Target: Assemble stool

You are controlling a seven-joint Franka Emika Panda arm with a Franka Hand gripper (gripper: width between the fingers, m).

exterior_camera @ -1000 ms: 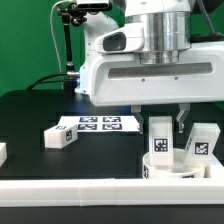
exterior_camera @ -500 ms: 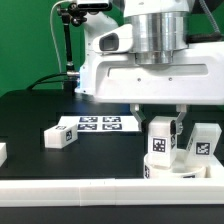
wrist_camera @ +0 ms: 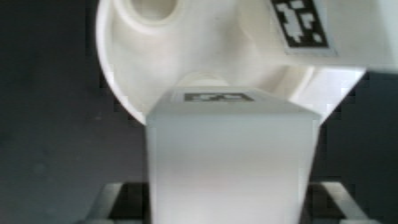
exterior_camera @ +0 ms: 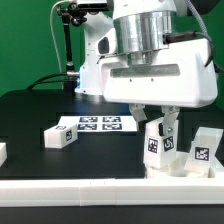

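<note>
White leg (exterior_camera: 155, 147) hides pt of seat (exterior_camera: 181, 170).

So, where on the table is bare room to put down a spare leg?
Bare black table lies between the marker board, the lying leg and the front rail; also behind the lying leg. Crowded on the exterior view's right: claw, held leg, seat, standing leg.

Three white legs are in view: a lying leg (exterior_camera: 58, 137), a tilted leg (exterior_camera: 155, 147) and an upright leg (exterior_camera: 203, 152). There is one round seat (exterior_camera: 180, 169), one marker board (exterior_camera: 95, 124), one long rail (exterior_camera: 80, 190), and one cut-off white piece (exterior_camera: 2, 152) of unclear kind.
</note>
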